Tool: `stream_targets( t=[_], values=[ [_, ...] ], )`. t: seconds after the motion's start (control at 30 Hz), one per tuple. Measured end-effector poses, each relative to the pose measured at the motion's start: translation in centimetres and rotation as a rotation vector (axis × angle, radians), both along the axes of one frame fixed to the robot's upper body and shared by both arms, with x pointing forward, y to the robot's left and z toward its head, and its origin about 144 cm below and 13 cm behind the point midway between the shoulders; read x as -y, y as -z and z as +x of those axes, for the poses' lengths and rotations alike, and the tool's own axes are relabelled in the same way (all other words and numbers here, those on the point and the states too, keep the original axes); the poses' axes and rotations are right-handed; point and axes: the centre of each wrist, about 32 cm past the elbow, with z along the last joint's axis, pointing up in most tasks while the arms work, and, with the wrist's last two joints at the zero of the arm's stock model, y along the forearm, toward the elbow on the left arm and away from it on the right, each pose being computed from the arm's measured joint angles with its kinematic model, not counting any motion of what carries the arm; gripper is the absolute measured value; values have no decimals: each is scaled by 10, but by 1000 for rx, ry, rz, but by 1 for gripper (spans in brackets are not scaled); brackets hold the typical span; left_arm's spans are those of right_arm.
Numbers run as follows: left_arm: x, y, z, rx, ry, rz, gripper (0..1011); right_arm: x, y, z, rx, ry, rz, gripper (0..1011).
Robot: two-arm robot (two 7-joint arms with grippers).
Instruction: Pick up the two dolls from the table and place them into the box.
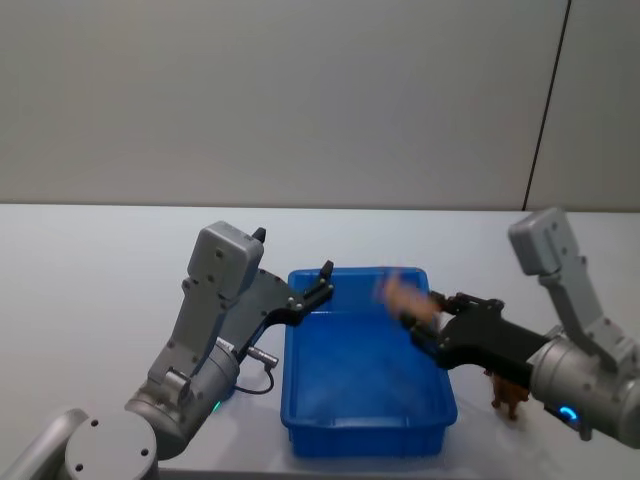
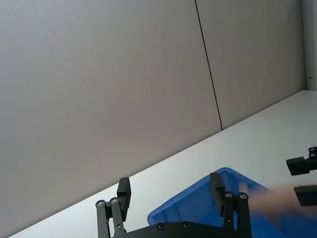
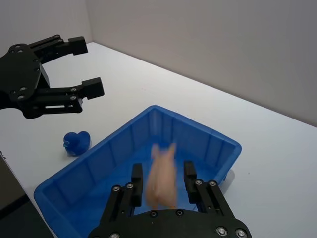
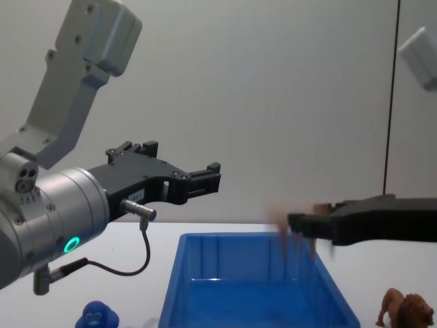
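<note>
The blue box [image 1: 296, 360] stands on the white table [image 1: 90, 300] between my arms. My right gripper [image 1: 425, 315] hovers over the box's right side, open, with a blurred pinkish-tan object [image 3: 161, 173] between its fingers and a thin gap on each side of it. The brown lion doll [image 1: 508, 395] stands on the table to the right of the box, under the right arm. Left of the box sits the blue ape doll [image 3: 77, 142]. My left gripper [image 1: 320, 285] is open and empty above the box's far left corner.
A black cable [image 4: 140, 256] loops under the left wrist. A grey wall [image 1: 300, 100] stands behind the table. Bare tabletop stretches to the far left and behind the box.
</note>
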Motion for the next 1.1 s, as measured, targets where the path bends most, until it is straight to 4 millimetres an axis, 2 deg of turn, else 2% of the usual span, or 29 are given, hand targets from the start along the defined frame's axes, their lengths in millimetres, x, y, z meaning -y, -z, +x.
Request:
stream_targets(
  t=[0.1,0.2,0.3,0.43,0.5,0.63,1.1],
  values=[
    [0,0,0,0,0,0,1001,-5,1,0,-9,-5,-9,545],
    [0,0,0,0,0,0,1001,-7,1,0,-13,-5,-12,601],
    [0,0,0,0,0,0,1001,-10,2,0,-12,-1,-13,743],
    [0,0,0,0,0,0,1001,-9,2,0,3,9,-9,814],
    [0,0,0,0,0,0,1001,-7,3,0,9,15,-6,905],
    [0,0,0,0,0,0,1001,1,4,-1,28,41,6,993],
    [0,0,0,0,0,0,1001,36,11,-9,25,119,6,1001]
  ],
)
